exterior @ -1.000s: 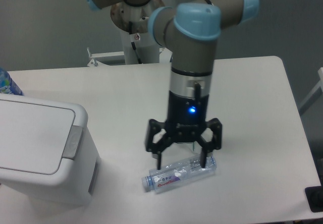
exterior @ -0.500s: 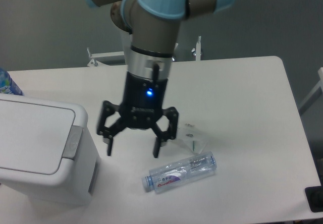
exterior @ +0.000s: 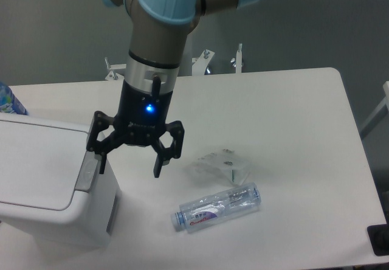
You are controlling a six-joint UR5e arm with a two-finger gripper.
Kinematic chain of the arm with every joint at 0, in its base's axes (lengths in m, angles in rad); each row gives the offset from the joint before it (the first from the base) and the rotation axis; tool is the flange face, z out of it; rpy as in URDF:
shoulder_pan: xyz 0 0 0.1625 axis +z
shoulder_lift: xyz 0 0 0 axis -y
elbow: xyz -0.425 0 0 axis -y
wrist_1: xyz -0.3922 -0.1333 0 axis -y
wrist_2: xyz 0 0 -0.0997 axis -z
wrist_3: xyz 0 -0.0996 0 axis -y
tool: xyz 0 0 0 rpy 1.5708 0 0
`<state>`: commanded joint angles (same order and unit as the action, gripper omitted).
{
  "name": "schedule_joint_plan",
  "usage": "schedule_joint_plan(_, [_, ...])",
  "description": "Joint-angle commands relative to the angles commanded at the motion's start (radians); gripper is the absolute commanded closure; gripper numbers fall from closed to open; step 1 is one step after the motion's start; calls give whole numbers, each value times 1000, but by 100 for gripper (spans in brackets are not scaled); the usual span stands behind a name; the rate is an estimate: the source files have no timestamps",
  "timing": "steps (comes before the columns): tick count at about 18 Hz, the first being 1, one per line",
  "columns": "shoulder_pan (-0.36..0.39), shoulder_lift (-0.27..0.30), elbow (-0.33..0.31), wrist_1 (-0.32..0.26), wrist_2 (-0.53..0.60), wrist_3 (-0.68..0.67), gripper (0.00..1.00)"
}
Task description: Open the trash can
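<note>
The trash can [exterior: 45, 188] sits at the left edge of the table [exterior: 292, 112], a large white box with rounded corners, its flat lid [exterior: 36, 163] down and closed. A grey latch tab [exterior: 87, 169] lies on the right rim of the lid, facing the middle of the table. The gripper [exterior: 130, 162] hangs tilted from the arm [exterior: 155, 57] just beside that rim, a blue light glowing on its black body, and its jaws are spread wide with nothing between them. The left-hand fingertip, as the camera sees it, overlaps the upper end of the latch tab — whether it touches the tab or only hovers above it cannot be told from this view. The other finger [exterior: 161, 163] points down over bare table to the right of the bin, so the bin's right edge falls partly under the open span and the rest of the bin lies outside it to the left. Well to the right, a clear water bottle [exterior: 216, 208] with a blue cap lies on its side near the front of the table, and a crumpled piece of clear plastic [exterior: 222, 163] rests just behind it — both apart from the gripper. A bit of blue-patterned object [exterior: 7, 100] shows at the far left edge behind the bin.
</note>
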<state>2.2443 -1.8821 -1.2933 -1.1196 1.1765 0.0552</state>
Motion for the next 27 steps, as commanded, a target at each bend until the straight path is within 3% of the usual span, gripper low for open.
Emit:
schedule_joint_plan(6, [-31, -31, 6, -12, 60, 15, 0])
schedule_joint_plan(10, [-35, -32, 9, -58, 71, 35, 0])
schedule_joint_plan(27, [-37, -26, 9, -83, 78, 35, 0])
